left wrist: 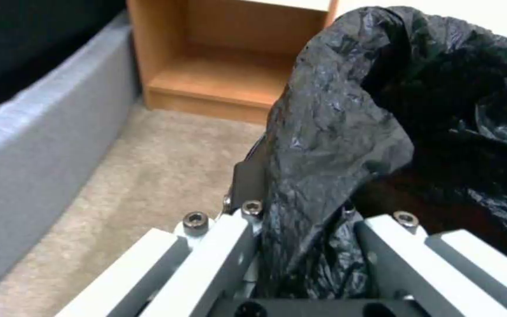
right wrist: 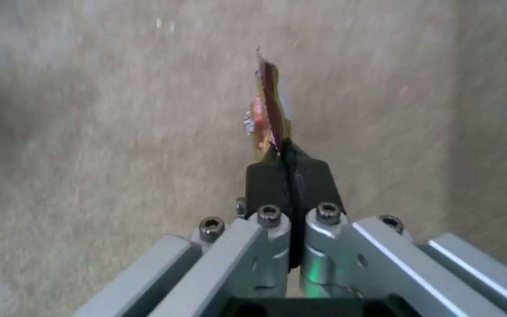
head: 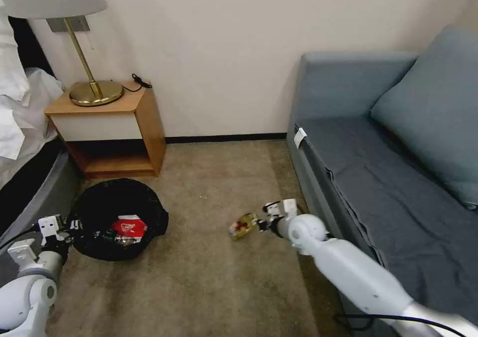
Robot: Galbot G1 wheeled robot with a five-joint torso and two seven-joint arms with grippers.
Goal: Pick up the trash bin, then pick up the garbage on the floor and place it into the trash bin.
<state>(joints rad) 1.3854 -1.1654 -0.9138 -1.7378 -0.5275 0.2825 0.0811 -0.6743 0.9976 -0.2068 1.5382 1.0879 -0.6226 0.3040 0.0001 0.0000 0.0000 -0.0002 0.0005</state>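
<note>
Several pieces of rubbish lie in the trash bin (head: 117, 217) the left gripper (head: 74, 225) clamps; the right gripper (head: 262, 223) pinches a gold-brown snack wrapper (head: 243, 226), not yet binned.

Open carpet (head: 199, 277) fills centre and lower centre of the head view; a clear lane runs between the wrapper (head: 243, 225) held by the right gripper (head: 260, 224) at centre and the trash bin (head: 117, 217) at lower left. Sofa (head: 358, 177) walls off the whole right side. Nightstand (head: 112, 128) blocks the upper left just behind the bin, bed frame (head: 35, 197) closes the far left edge. Left gripper (head: 73, 224) clamps the bin's rim, tight against the bed.
</note>
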